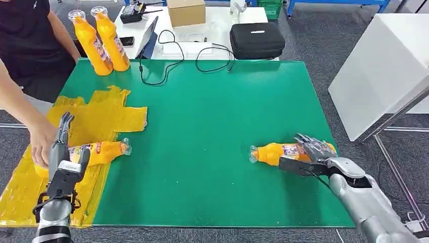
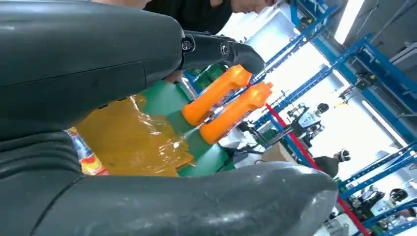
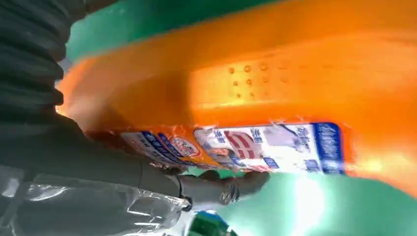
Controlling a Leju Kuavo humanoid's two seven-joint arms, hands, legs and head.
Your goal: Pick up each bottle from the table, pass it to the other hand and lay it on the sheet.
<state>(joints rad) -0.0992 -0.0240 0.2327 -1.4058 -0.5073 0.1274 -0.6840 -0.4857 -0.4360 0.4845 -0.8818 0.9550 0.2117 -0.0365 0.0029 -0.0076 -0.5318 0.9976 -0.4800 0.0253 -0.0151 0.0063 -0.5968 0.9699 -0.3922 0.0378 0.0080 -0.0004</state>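
Observation:
An orange bottle (image 1: 273, 153) lies on its side on the green table (image 1: 212, 111) at the right, cap pointing left. My right hand (image 1: 312, 151) grips its base end, fingers over the top; the right wrist view has the bottle's label (image 3: 275, 147) against my thumb (image 3: 216, 189). A second orange bottle (image 1: 103, 152) lies on the crumpled yellow sheet (image 1: 96, 119) at the left. My left hand (image 1: 63, 157) is beside it, fingers stretched out straight and holding nothing, the thumb by the bottle's middle. Two more orange bottles (image 1: 91, 43) (image 1: 112, 38) stand upright at the table's far left corner.
A person in black stands at the far left; their hand (image 1: 40, 144) reaches onto the sheet just left of my left hand. Behind the table lie black cables (image 1: 172, 61), a black case (image 1: 257, 40), a cardboard box (image 1: 186, 12). A white cabinet (image 1: 384, 71) stands to the right.

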